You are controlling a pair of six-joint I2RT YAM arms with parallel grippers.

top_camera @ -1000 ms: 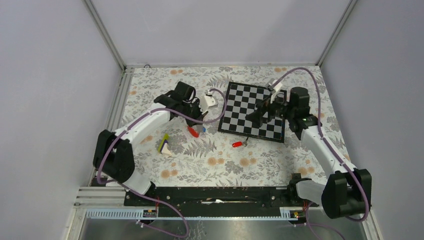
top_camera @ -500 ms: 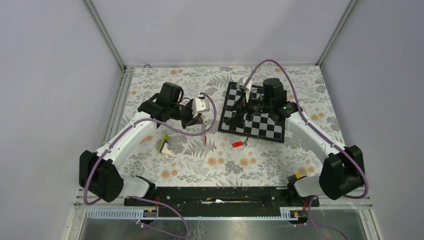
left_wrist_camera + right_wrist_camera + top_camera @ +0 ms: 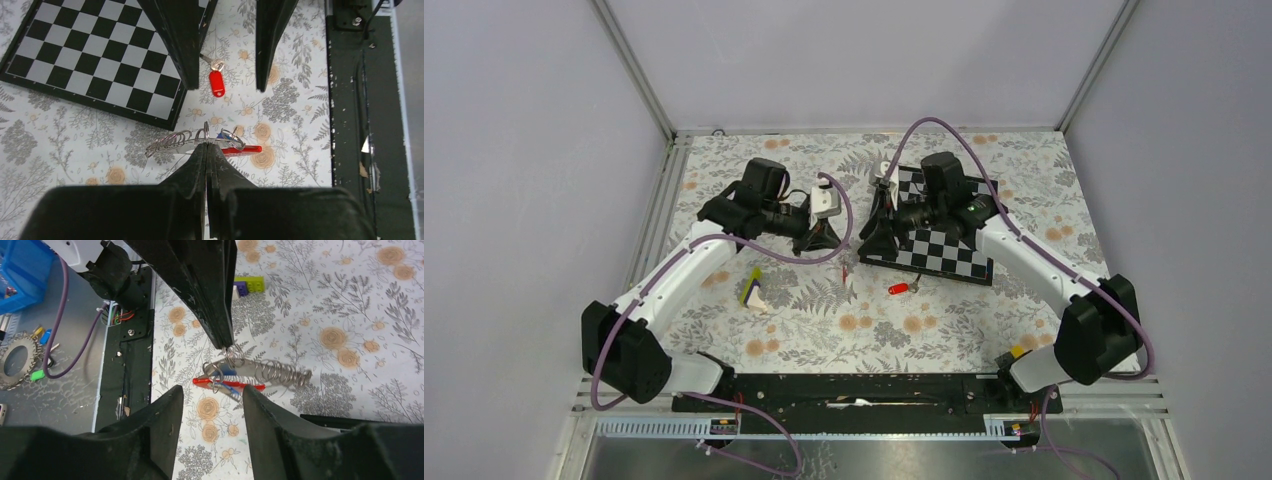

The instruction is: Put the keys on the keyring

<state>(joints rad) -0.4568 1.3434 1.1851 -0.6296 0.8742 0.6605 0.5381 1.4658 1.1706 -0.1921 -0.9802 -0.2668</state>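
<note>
- Left gripper point(image 3: 206, 147) clenches the keyring point(image 3: 170, 141) aloft, presenting it.
- Right gripper point(image 3: 212, 400), jaws apart and empty, faces it; 1 red key point(image 3: 216, 83) lies on the table point(image 3: 300, 100).
- Next: likely a steadying grip on the ring.

The red-tagged key point(image 3: 216, 82) lies flat; coiled keyring point(image 3: 280, 374) and blue-tagged key point(image 3: 226, 372) hang aloft.

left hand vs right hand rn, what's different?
Left hand is shut; right hand is open. Left hand pinches the keyring; right hand holds nothing and stands close to it. Shared: both are off the table, tips facing each other.
</note>
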